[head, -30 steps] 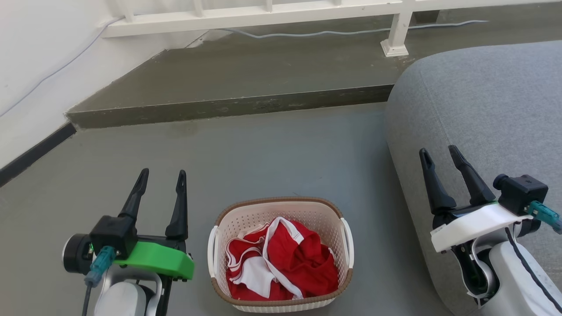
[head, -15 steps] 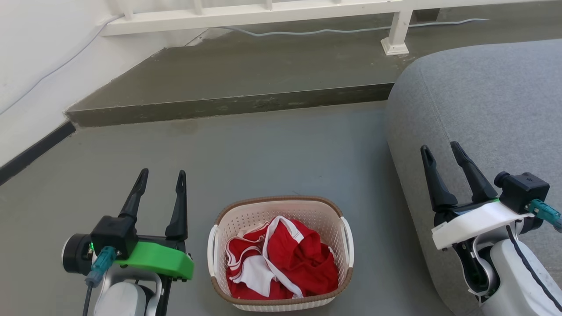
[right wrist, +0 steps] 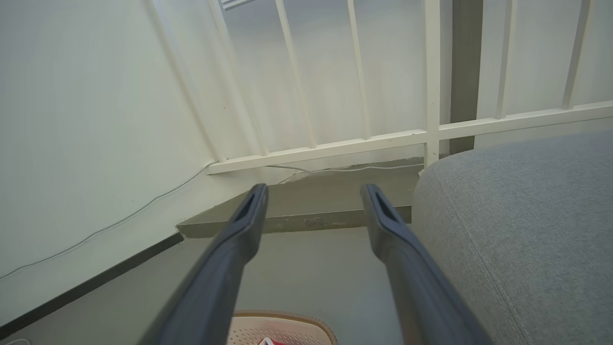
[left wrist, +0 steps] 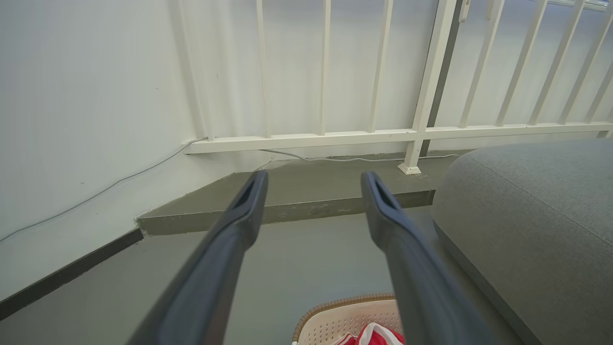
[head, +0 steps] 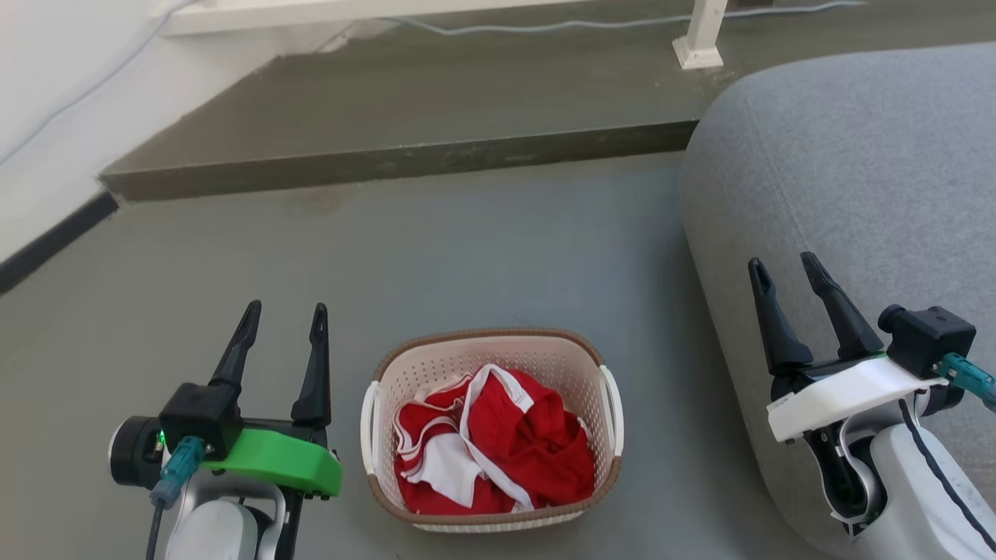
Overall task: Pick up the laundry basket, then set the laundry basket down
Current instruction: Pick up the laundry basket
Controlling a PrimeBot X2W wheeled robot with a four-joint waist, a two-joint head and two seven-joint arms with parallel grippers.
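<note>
The laundry basket (head: 424, 369) is a small cream perforated tub with a brown rim and white side handles. It stands on the grey floor between my arms and holds crumpled red and white clothes (head: 498, 439). My left gripper (head: 285, 317) is open to the basket's left, fingers pointing away from me, holding nothing. Over the sofa's edge to the right, my right gripper (head: 783, 267) is open and holds nothing too. The basket's far rim (left wrist: 345, 304) peeks in at the bottom of the left wrist view, and the basket's rim (right wrist: 282, 316) shows low in the right wrist view.
A grey upholstered sofa (head: 864, 171) fills the right side, close to the basket. Beyond the basket a raised concrete step (head: 389, 159) runs across, with a white railing post (head: 700, 39) and a cable on it. A white wall with a black skirting (head: 47, 241) lies left.
The whole head view has shifted, so the step and railing sit higher and the basket a little higher and further left. Both grippers keep their open pose.
</note>
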